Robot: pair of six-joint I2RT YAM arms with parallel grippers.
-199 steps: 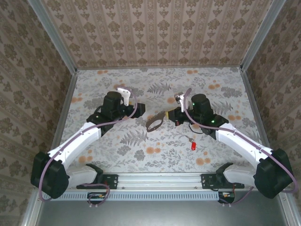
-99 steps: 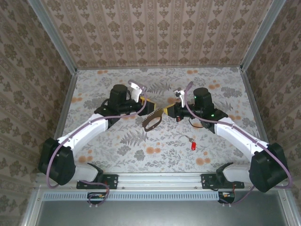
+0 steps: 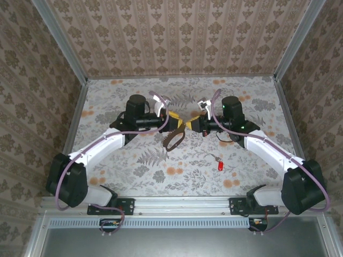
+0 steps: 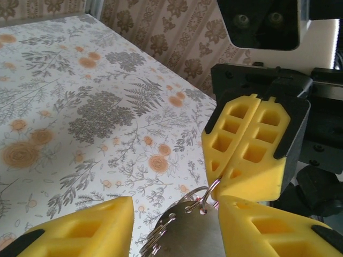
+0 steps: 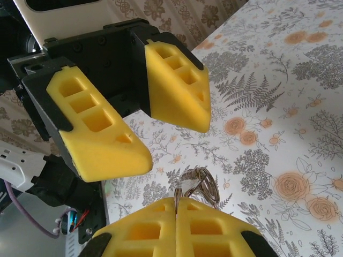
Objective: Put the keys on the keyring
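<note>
The keyring [image 3: 174, 138], a brownish loop with a flat metal tag and wire rings, hangs above the middle of the table. My right gripper [image 3: 191, 125] is shut on its top ring, seen pinched between the yellow pads [image 5: 176, 202]. My left gripper [image 3: 173, 122] faces it from the left, open, with its two fingers on either side of the keyring [image 4: 199, 231]. One finger lies close to the tag and a wide gap shows at the other. In the right wrist view the left gripper [image 5: 177, 143] hangs just over the rings [image 5: 202, 184]. The keys [image 3: 218, 165], silvery with a red end, lie on the table near the right arm.
The floral tabletop [image 3: 134, 171] is walled by patterned panels, with metal posts at the back corners [image 3: 86, 80]. Purple cables loop over both arms. Both arms reach inward and meet at mid-table.
My left gripper has moved right up to the keyring and its jaws have narrowed around it. The right gripper has shifted slightly back with the keyring still held.
</note>
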